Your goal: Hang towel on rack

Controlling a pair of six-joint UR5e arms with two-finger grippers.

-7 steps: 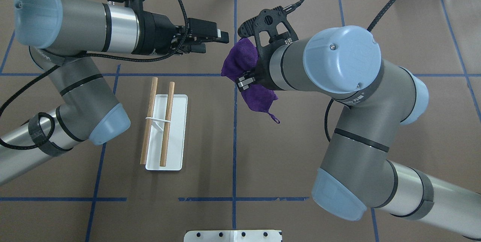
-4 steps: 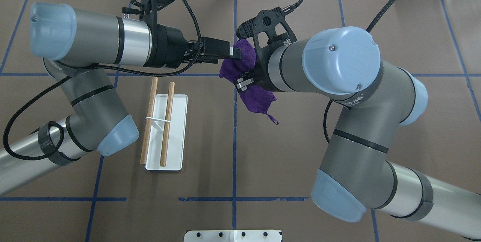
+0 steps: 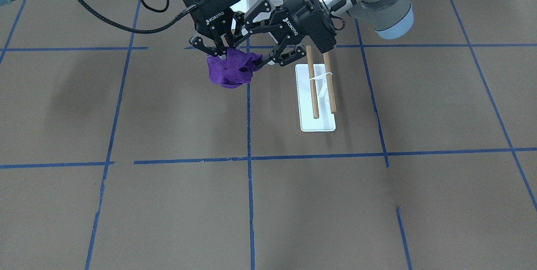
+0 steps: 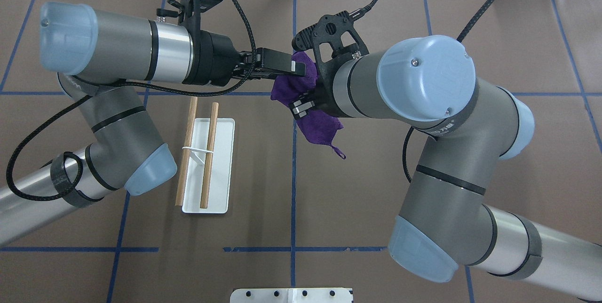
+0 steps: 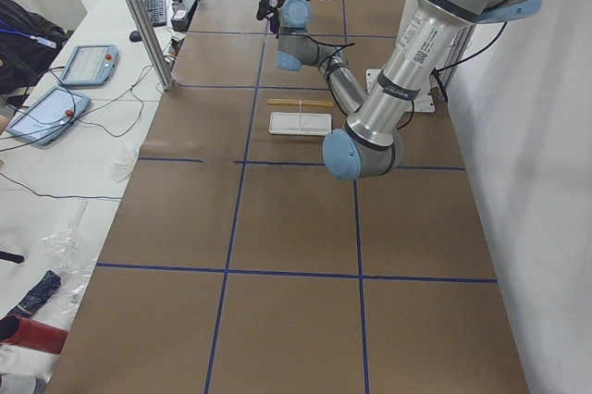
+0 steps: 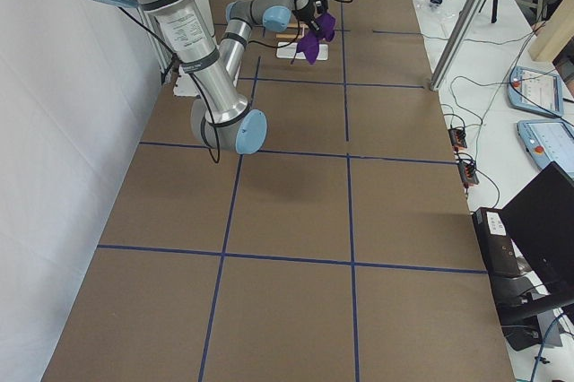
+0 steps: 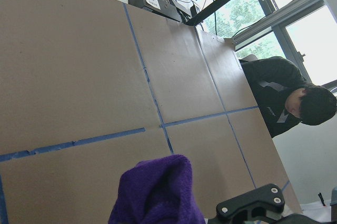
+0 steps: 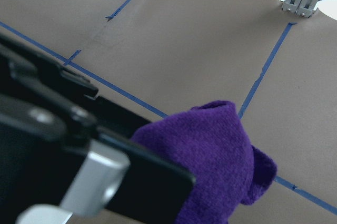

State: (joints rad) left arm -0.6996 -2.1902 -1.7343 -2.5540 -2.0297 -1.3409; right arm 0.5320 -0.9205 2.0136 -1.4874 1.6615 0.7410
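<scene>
The purple towel (image 4: 320,126) hangs bunched in the air from my right gripper (image 4: 301,104), which is shut on it near the table's centre line. It also shows in the front view (image 3: 230,71) and in both wrist views (image 7: 158,192) (image 8: 210,150). My left gripper (image 4: 289,71) slants downward and is open, with its jaws around the towel's upper bunch. One of its fingers (image 8: 131,166) fills the right wrist view. The rack (image 4: 207,152), two brown dowels over a white base (image 3: 316,125), stands on the table to the left of the towel, below my left forearm.
A white metal pedestal (image 4: 291,295) with bolt holes sits at the near table edge. Blue tape lines cross the brown table (image 4: 376,199). A person in black (image 7: 289,103) sits beyond the far end. Tablets and cables lie on side benches (image 5: 65,89).
My left arm has swung right and its open gripper has reached the towel's upper bunch. My right gripper, still holding the towel, has stayed nearly in place.
</scene>
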